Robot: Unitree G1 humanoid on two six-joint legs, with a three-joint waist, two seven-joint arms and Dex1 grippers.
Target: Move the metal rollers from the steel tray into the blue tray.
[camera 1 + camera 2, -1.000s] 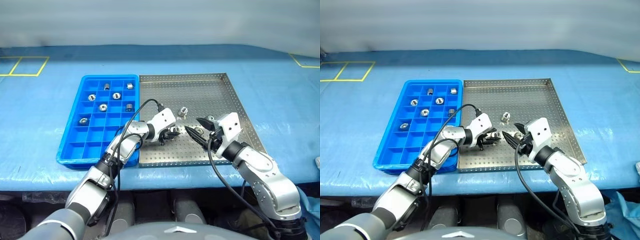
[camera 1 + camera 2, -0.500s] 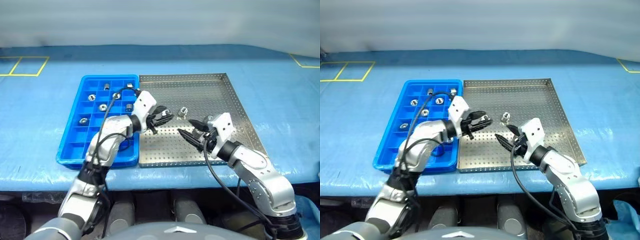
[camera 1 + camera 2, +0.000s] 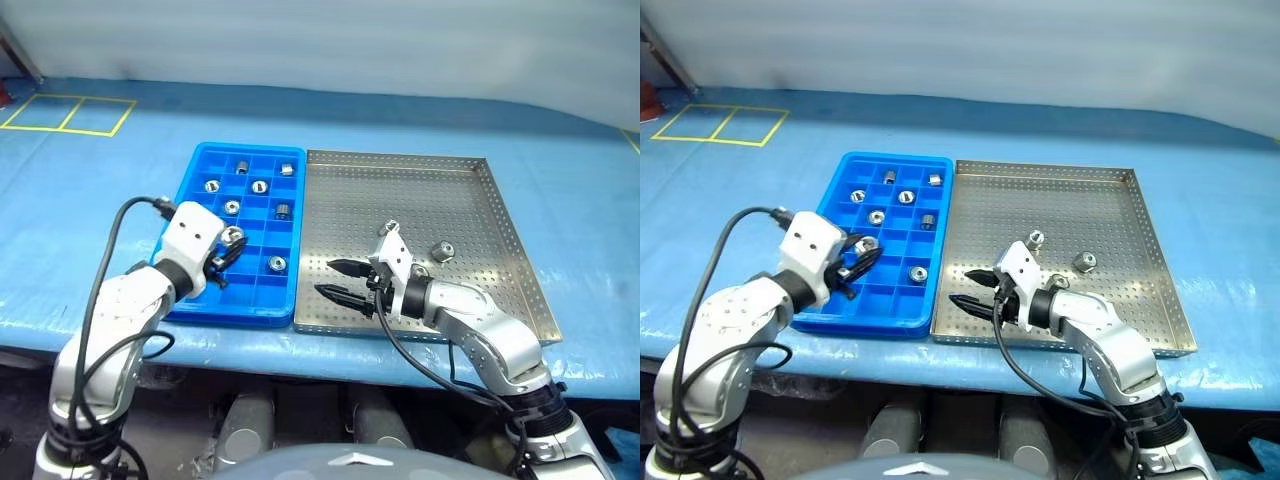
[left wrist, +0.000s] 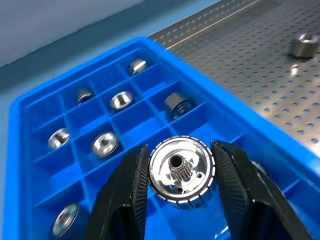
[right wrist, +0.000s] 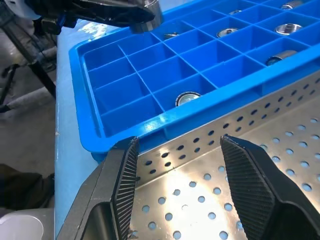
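Rollers are the job, and one metal roller (image 4: 181, 171) sits clamped between the left gripper's (image 3: 225, 258) fingers, hovering over the blue tray (image 3: 203, 158) near its 7 o'clock corner. To finish well, I'd judge the left gripper should centre the roller over a vacant compartment (several show bare blue floor at the near end), lower it below the divider tops, then release, so it cannot bounce into a filled cell.

The blue tray holds eight rollers (image 3: 278, 264) in separate cells, mostly toward 12 o'clock, one nearer 5 o'clock. The steel tray (image 3: 400, 160), touching the blue tray's 3 o'clock side on the surface (image 3: 100, 200), keeps about three rollers (image 3: 441, 250), near its middle. The right gripper (image 3: 338, 280) hangs over the steel tray's 7 o'clock corner, fingers apart and grasping nothing.
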